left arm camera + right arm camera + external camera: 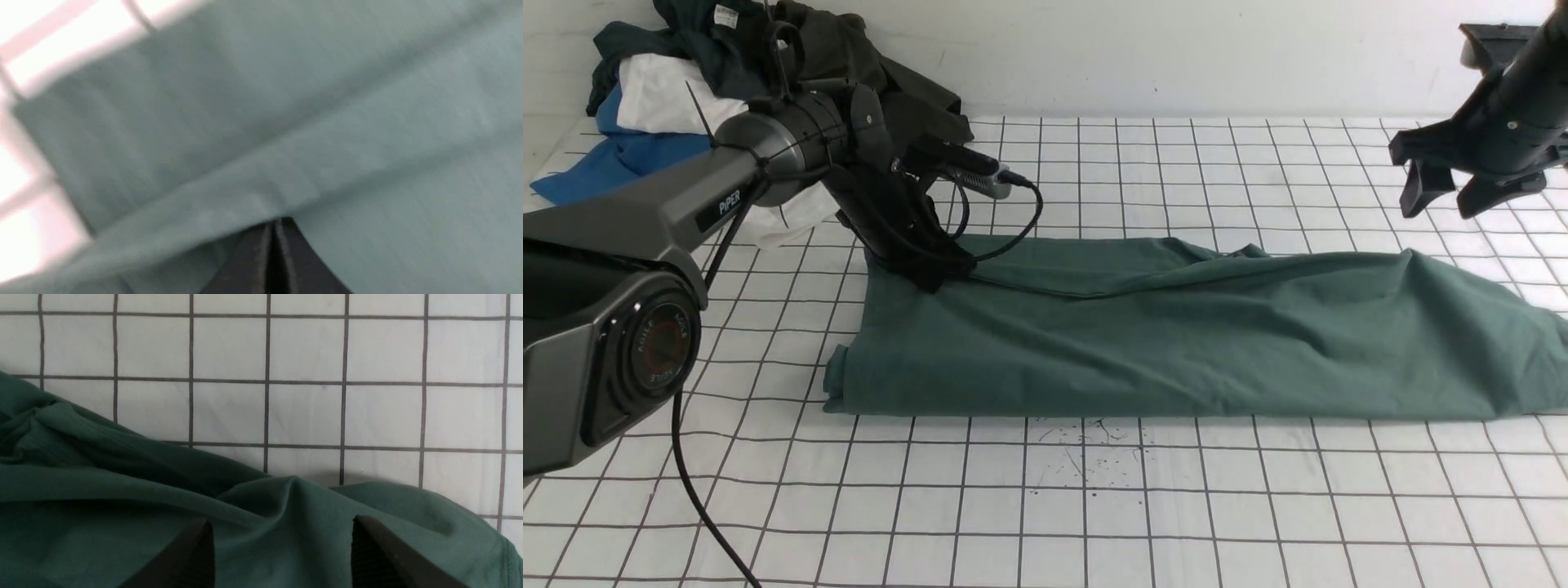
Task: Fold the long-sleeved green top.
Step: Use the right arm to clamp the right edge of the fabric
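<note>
Presently: green top [1176, 343], lying as a long folded band across the gridded table [1094, 506]; left gripper [939, 273] closed, apparently pinching a fold at its far left corner; right gripper [1444, 200] open, hanging above the right end. Advice: lift gently, keeping layers together.

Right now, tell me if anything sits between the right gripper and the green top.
Nothing visible does. The right gripper hangs open above the right end of the green top, with only air between them. The left gripper is shut on the cloth at the top's far left corner.
</note>
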You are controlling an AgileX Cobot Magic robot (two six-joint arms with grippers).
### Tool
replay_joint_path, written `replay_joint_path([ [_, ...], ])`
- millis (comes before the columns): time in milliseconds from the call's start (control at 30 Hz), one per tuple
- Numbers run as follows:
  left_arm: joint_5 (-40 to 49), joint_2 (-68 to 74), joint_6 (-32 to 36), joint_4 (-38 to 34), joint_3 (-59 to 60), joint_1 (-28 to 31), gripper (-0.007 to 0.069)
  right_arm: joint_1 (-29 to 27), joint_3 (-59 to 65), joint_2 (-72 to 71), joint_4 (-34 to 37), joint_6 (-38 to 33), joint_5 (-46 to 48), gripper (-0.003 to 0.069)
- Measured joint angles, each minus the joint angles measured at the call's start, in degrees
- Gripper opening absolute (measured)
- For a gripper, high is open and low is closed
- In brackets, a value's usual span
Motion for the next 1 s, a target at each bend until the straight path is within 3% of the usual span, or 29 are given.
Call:
replay_joint_path([
  [267,-10.13,1.05,-2.29,-5.24,-0.34,1.91,-0.0008,0.0,0.0,0.38,-1.52,0.0,-0.42,0.042],
  [500,-14.59,1.59,-2.9,-9.88,-0.5,5.99,-0.0008,-0.05,0.0,-1.04,-9.31,0.65,1.03,0.042],
  [667,-7.65,0.83,-0.81,-9.93,-4.56,7.23,-0.0007,-1.31,1.54,-4.91,-8.31,0.92,1.03,0.042],
  [867,10.5,-4.12,7.14,-10.92,-11.79,4.55,-0.0007,-5.12,16.74,-11.56,-6.65,2.22,-1.02,0.042],
  [1000,16.14,-4.04,8.2,-11.18,-11.89,1.68,-0.0007,-8.63,25.83,-13.25,-6.08,4.61,-7.8,0.042],
])
